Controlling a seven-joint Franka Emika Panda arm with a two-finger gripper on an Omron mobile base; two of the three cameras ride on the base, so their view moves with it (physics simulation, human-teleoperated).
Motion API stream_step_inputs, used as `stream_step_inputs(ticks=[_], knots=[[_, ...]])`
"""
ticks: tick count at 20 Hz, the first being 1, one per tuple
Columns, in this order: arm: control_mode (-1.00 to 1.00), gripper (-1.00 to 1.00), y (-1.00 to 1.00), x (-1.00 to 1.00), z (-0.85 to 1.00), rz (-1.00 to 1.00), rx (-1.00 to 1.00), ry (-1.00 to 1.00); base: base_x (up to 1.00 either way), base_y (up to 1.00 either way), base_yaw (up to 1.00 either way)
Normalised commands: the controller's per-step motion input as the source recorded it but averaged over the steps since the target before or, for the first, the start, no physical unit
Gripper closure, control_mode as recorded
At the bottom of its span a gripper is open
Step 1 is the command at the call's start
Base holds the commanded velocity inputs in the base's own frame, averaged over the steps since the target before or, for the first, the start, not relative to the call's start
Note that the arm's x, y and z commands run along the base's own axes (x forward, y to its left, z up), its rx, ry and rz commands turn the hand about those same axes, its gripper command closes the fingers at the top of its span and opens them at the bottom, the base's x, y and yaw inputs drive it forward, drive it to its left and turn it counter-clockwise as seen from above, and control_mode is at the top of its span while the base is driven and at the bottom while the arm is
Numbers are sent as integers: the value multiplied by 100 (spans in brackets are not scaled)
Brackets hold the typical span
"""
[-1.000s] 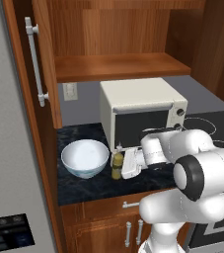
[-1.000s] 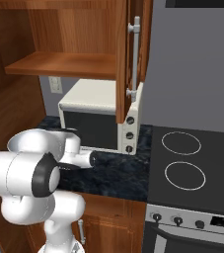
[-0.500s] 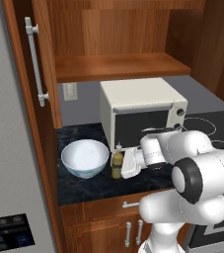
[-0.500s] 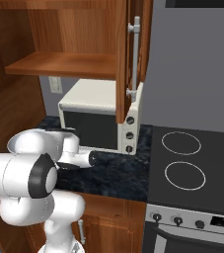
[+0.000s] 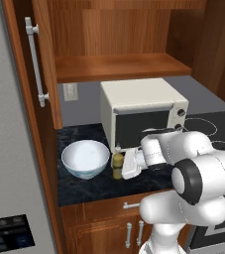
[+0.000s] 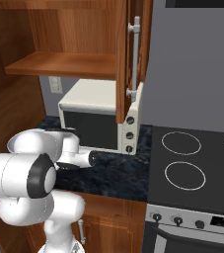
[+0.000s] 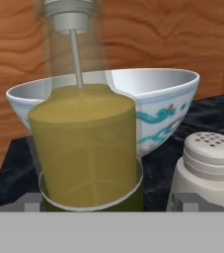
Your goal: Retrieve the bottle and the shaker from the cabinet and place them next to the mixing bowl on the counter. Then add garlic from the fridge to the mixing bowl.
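Note:
The bottle [image 7: 84,148], clear with yellow-green liquid and a grey pump top, stands on the dark counter right beside the white mixing bowl [image 7: 158,94]. A white shaker [image 7: 207,168] with a perforated cap stands just beside the bottle. My gripper [image 7: 108,205] is open, its fingertips [image 7: 32,202] spread wide to either side of the bottle's base. In the left base view the bottle [image 5: 117,165] stands between the bowl [image 5: 85,158] and my hand, with the gripper [image 5: 122,167] level with it. The garlic is out of view.
A cream microwave [image 5: 139,109] stands behind my arm. The open cabinet's shelf [image 5: 119,67] is bare, and its doors [image 5: 39,74] [image 6: 128,59] hang open. The grey fridge [image 5: 5,149] is at the left and the stove [image 6: 192,163] at the right.
The jaws have spread apart around the bottle, which stays standing beside the bowl. The arm has hardly moved.

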Motion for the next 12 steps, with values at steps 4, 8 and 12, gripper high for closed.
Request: stream_step_inputs(ticks=[4, 8, 12], knots=[[-100, -100, 0, 0, 0, 0, 0, 0, 0, 0, 0], [-100, -100, -15, -6, 0, 0, 0, 0, 0, 0, 0], [-100, -100, -24, -15, 10, -1, 0, 0, 0, 0, 0]])
